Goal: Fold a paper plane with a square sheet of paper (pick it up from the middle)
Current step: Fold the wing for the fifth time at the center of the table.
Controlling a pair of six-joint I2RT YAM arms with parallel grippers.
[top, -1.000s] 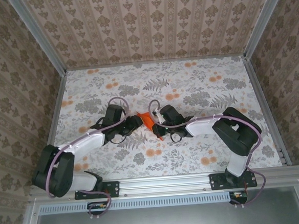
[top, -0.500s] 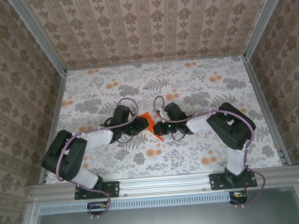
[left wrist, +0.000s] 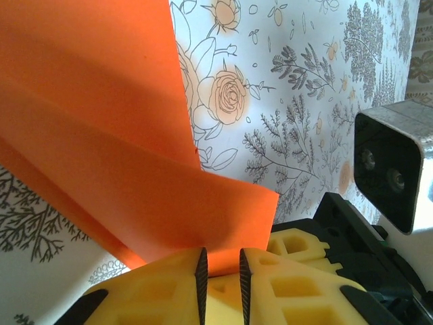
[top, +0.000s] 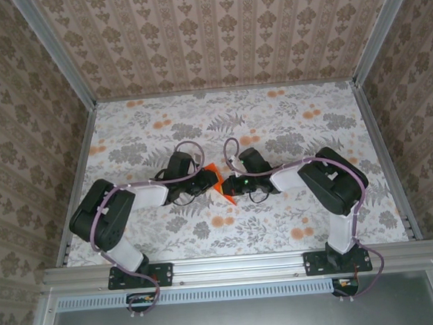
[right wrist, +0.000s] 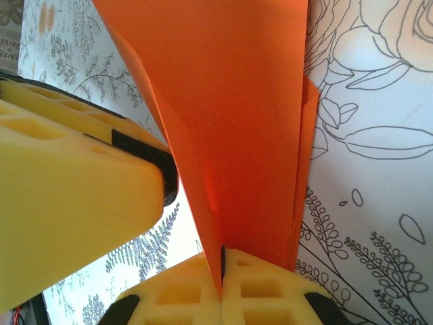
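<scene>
The square sheet of paper (top: pixel 219 182) is bright orange and folded into a creased, pointed paper plane shape at the middle of the table. My right gripper (top: pixel 231 185) meets it from the right. In the right wrist view that gripper (right wrist: pixel 222 272) is shut on a flap of the paper (right wrist: pixel 237 101). My left gripper (top: pixel 206 181) comes from the left. In the left wrist view its jaws (left wrist: pixel 221 272) stand a narrow gap apart, with the paper's (left wrist: pixel 101 135) lower edge at that gap. A yellow left finger (right wrist: pixel 67 203) sits close beside the paper.
The table (top: pixel 288 128) has a floral print with small pale orange flowers (top: pixel 221 222). Patterned walls and aluminium rails (top: pixel 383 151) close it in on three sides. The right wrist's camera housing (left wrist: pixel 389 169) is near the left fingers.
The left jaws have narrowed around the paper's edge. The left arm's elbow has swung inward. The right gripper stays shut on the paper, barely moved.
</scene>
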